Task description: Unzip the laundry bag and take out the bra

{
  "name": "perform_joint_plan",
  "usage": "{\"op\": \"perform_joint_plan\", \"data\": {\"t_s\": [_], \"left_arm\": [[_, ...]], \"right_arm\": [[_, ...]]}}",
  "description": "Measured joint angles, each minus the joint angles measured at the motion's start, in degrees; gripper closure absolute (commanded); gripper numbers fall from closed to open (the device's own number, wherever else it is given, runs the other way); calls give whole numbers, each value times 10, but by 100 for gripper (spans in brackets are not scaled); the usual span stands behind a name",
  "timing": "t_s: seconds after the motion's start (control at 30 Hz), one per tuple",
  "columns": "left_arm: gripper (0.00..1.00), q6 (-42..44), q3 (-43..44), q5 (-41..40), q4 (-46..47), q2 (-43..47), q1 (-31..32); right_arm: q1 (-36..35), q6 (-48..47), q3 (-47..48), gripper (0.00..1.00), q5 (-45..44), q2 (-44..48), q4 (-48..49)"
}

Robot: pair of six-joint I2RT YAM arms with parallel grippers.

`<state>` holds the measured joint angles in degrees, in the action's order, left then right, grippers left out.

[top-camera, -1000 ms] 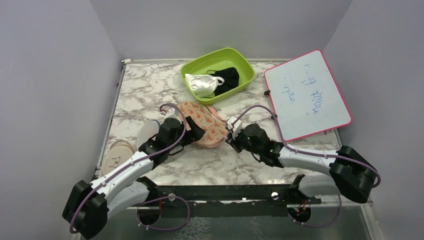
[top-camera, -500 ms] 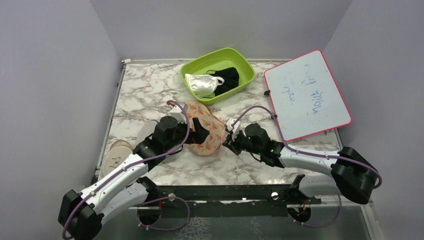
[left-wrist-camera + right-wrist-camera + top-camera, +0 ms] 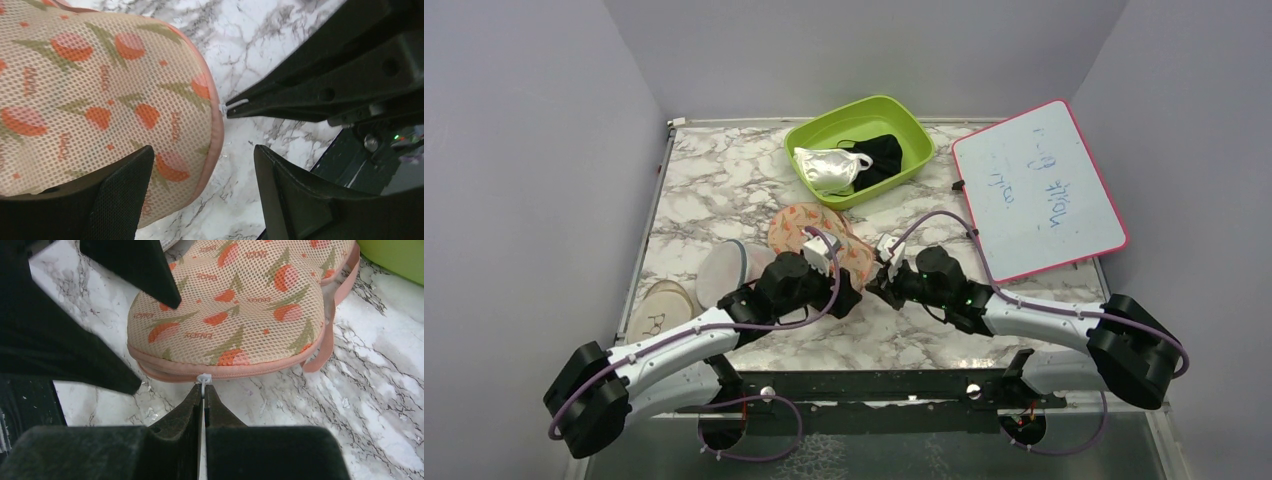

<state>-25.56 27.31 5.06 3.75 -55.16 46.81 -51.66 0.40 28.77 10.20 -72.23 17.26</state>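
The right end effector point(image 3: 202, 390) is pinched fully closed on the small white zip pull point(image 3: 202, 378), which sits right at its fingertips on the nearest seam of the laundry bag point(image 3: 240, 305). The bag's near edge is held up off the desk point(image 3: 375, 390) by the pull, with the rest stretching away ahead of those fingertips. The zip line on either side of the pull looks closed. The bra is not visible and is presumably inside.

The left end effector point(image 3: 200, 150) is wide open and holds nothing. One finger is over the bag's mesh and the other over bare marble, so the pink edging runs through the gap between them, with the right arm's tip just beyond.

The pouch looks like light, soft mesh with little stiffness, so a tug on the pull would probably drag or bunch the whole bag rather than run the slider. It likely needs pinning, and the best place looks like the pink edging between the left fingers, close beside the slider. The pull is thin and small and could slip out of a pinch under a sideways load.
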Motion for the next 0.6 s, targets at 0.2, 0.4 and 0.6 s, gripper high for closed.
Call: {"op": "perform_joint_plan", "data": {"t_s": [0.2, 0.4, 0.6], "left_arm": [[40, 60, -7, -51, 33, -41, 76], [53, 88, 11, -113, 43, -91, 87], [55, 90, 15, -136, 44, -99, 87]], "right_arm": [[0, 0, -3, 99, 7, 2, 8], [0, 0, -11, 99, 10, 5, 9], [0, 3, -21, 99, 10, 14, 12]]}}
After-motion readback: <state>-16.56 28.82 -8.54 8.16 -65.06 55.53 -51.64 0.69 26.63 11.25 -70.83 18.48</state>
